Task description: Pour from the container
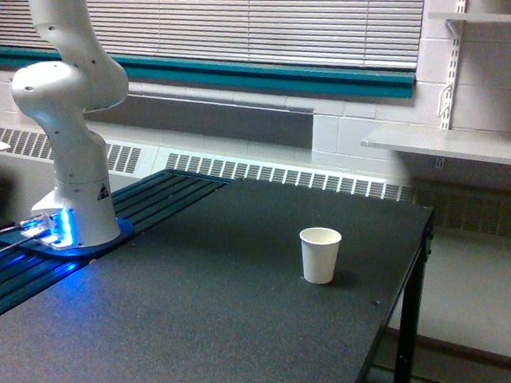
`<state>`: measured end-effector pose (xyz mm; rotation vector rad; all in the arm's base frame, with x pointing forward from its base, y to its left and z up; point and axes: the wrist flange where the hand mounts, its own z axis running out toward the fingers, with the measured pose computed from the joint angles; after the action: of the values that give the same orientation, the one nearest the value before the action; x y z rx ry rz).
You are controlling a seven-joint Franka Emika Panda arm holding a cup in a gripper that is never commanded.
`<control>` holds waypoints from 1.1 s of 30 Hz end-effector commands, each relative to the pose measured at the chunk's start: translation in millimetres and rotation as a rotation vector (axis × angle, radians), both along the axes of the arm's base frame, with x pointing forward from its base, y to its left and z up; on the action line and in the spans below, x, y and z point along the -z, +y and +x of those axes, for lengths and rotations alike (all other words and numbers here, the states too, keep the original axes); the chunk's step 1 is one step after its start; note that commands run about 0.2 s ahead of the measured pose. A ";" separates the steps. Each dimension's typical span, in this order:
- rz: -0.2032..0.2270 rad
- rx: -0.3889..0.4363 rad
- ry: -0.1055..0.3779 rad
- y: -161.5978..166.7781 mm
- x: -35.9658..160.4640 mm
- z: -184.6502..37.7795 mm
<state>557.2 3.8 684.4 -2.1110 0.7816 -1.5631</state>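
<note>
A white paper cup (pixel 321 254) stood upright near the worktop's (pixel 203 325) far right corner in the exterior view, open mouth up, apparently placed as the receiver for a pour. Only the robot arm's base and lower links (pixel 66 125) showed at the exterior view's left (blue light glowing at its foot); the upper arm ran off the top edge. The end effector was out of frame, so its state could not be told. The clear container was likewise nowhere visible, presumably above the frame. Whether the paper cup held anything was hidden by its rim.
</note>
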 end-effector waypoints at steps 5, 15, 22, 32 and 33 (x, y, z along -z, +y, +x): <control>-0.025 -0.039 -0.166 18.6 -10.5 -12.8; -0.054 -0.061 -0.180 27.1 -1.0 -18.3; -0.065 -0.063 -0.163 28.0 6.3 -20.1; -0.086 -0.068 -0.126 29.6 22.1 -23.4; -0.089 -0.068 -0.121 29.8 23.5 -23.7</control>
<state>539.8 31.0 657.5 -2.0419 0.6405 -1.6722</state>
